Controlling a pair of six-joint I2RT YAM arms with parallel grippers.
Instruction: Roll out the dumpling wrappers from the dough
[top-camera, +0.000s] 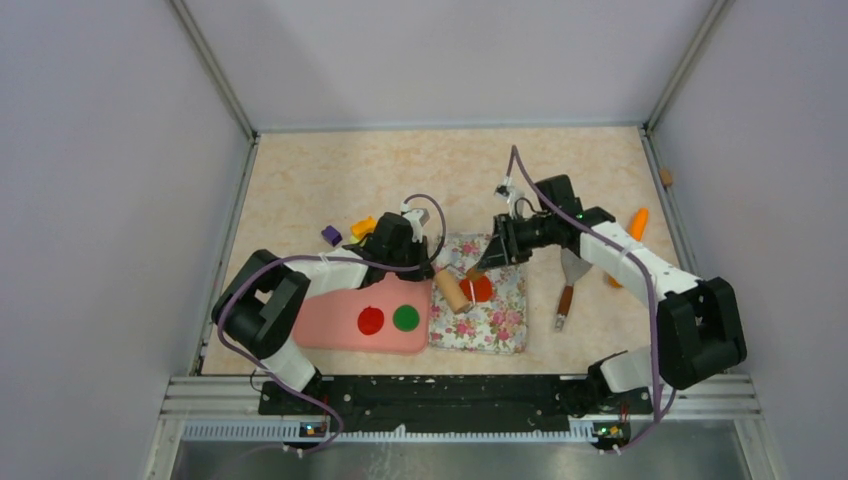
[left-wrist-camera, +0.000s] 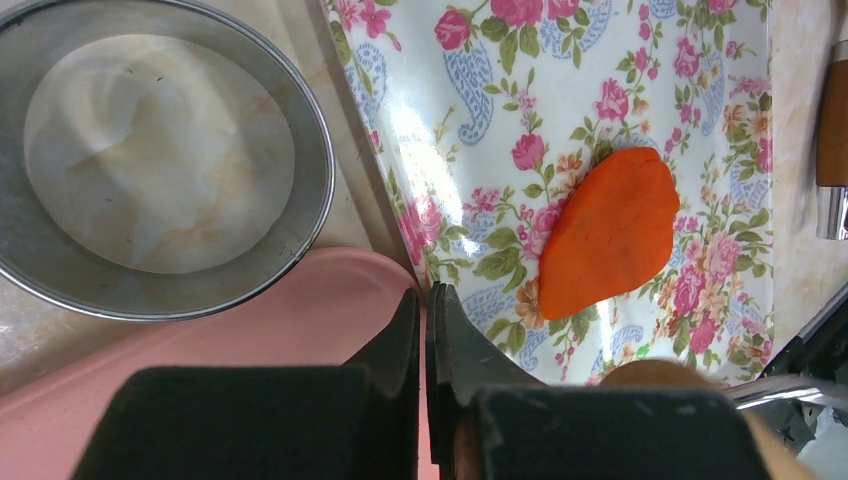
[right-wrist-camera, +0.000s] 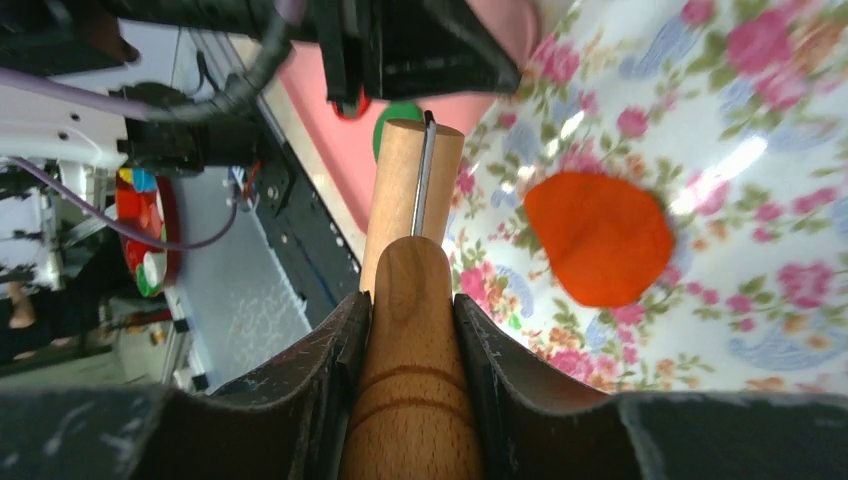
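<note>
At the middle of the top view, a floral mat (top-camera: 495, 325) lies on the tabletop (top-camera: 330, 180), with a pink board (top-camera: 320, 325) against its left edge. The dough (top-camera: 478, 288), a flattish orange-red blob, sits on the upper part of the mat. A wooden pin (top-camera: 452, 292) lies just to its left, its barrel slanting from the mat's left edge down toward the mat's middle. In the right wrist view a strip of mat shows between the pin and the dough.

The right gripper (right-wrist-camera: 412, 310) is clamped on the pin's near handle, one finger on each side of the wood. The barrel lies beyond it, close to the board.

The left gripper (left-wrist-camera: 428, 310) hovers over the board's upper right corner, beside the mat's edge. Its jaws are drawn together to a thin slit with nothing between them. In its wrist view a metal ring (left-wrist-camera: 315, 180) stands on the tabletop at upper left, just beyond the board, and the dough lies to the right on the mat.

On the board, a red disc (top-camera: 371, 320) and a green disc (top-camera: 405, 318) lie side by side, close but apart.

Right of the mat a scraper (top-camera: 566, 292) with a wooden handle rests on the tabletop. An orange carrot stick (top-camera: 638, 222) lies farther right.
</note>
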